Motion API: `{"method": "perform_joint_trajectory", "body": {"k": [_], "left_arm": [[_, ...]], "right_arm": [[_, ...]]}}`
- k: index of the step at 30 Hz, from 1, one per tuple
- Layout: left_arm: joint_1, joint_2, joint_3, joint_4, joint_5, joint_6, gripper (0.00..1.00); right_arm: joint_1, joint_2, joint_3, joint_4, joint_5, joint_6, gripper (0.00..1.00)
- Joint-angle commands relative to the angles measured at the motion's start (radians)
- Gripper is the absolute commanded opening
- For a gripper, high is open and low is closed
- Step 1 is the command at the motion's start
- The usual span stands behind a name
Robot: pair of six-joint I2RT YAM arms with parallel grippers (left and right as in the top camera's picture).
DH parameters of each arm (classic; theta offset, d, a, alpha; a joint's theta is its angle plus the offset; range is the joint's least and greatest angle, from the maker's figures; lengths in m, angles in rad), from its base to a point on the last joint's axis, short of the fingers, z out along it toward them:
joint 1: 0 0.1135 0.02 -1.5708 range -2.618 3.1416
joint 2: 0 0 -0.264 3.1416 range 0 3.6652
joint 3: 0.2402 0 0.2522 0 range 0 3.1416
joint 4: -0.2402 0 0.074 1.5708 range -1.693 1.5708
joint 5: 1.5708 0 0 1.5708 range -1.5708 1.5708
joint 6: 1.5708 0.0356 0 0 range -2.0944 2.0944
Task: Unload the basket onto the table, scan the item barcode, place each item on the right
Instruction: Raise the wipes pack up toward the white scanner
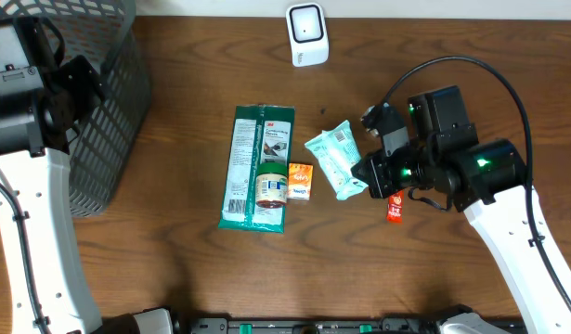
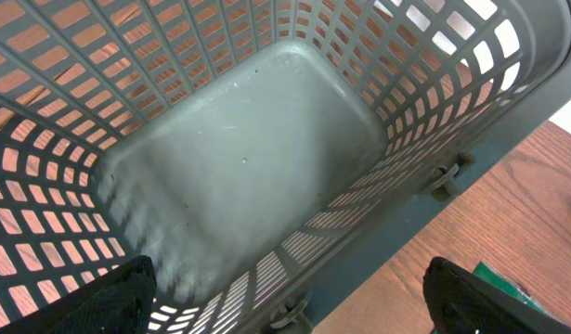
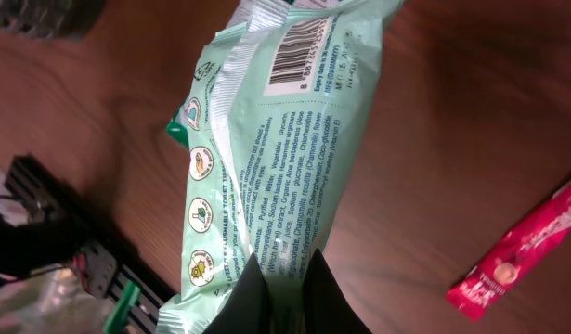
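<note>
ok so my right gripper (image 3: 280,283) is pressed tight on the short end of the mint-green soft plastic pack of wipes (image 3: 266,167), pinching the sealed flap between both pads. The pack is held above the middle of the brown wooden desk (image 1: 452,56), a bit right of centre. It's clear of the wood

Its printed black barcode (image 3: 294,54) is at the end away from my pinch, on the face my wrist camera looks at, so I know which side has to get shown

Just beside me on the right lies a thin red sachet (image 1: 395,207), not touching the pack. On the other side there's a small orange carton (image 1: 300,181), then a little round jar (image 1: 271,186) sitting on a long green flat packet (image 1: 257,167)

Further out, at the far edge, stands the white boxy scanner (image 1: 306,34)

I'd call this the grab step done and the carry under way. Next move: swing toward the scanner, and roll the wrist so the barcode faces its window without creasing the soft wrap

My left gripper (image 2: 299,301) hangs spread wide and holding nothing over the grey plastic mesh basket (image 2: 266,167) at the far left corner
</note>
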Motion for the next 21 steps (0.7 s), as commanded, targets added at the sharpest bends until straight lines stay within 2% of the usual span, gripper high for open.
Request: {"method": "perform_joint_trajectory", "body": {"k": [1, 4, 6, 10, 15, 21], "left_arm": [[0.005, -0.001, 0.006, 0.0, -0.013, 0.01, 0.92], [0.005, -0.001, 0.006, -0.001, -0.013, 0.01, 0.92], [0.005, -0.001, 0.006, 0.0, -0.013, 0.01, 0.93], [0.005, -0.001, 0.006, 0.0, -0.013, 0.01, 0.92], [0.005, -0.001, 0.006, -0.001, -0.013, 0.01, 0.92], [0.005, -0.001, 0.006, -0.001, -0.013, 0.01, 0.92]], "right_arm": [[0.002, 0.032, 0.072, -0.039, 0.053, 0.061, 0.01], [0.002, 0.082, 0.178, -0.127, 0.097, 0.042, 0.01], [0.003, 0.14, 0.289, -0.224, 0.105, -0.049, 0.01], [0.003, 0.225, 0.413, -0.287, 0.19, -0.098, 0.01], [0.024, 0.283, 0.436, -0.242, 0.272, -0.22, 0.01], [0.084, 0.306, 0.435, -0.179, 0.469, -0.311, 0.01]]}}
